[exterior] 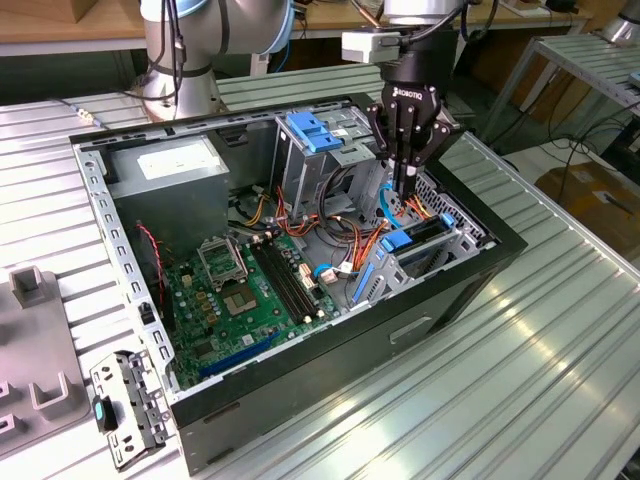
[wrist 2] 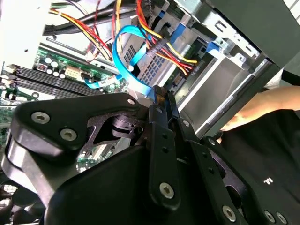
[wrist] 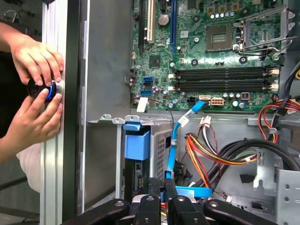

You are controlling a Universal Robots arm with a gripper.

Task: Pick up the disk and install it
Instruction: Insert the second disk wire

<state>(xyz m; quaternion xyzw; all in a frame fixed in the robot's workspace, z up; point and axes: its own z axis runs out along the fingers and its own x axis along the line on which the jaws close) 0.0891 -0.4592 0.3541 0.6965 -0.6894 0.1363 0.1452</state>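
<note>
Inside open PC case (exterior: 480,262), gripper (exterior: 405,185) pinched shut on blue cable (wrist 2: 123,51), tight btwn drive bays.

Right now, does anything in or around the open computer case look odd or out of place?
Yes. In the first wrist view, a person's hands rest at a silver rail outside the computer case, holding a small dark round object, while the gripper works inside the case among loose cables.

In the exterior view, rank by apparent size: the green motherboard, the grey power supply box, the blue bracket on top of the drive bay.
1. Green motherboard, largest.
2. Grey power supply box, somewhat smaller; it stands farther back, so this ranking is less sure.
3. Blue bracket, clearly smallest.
</note>
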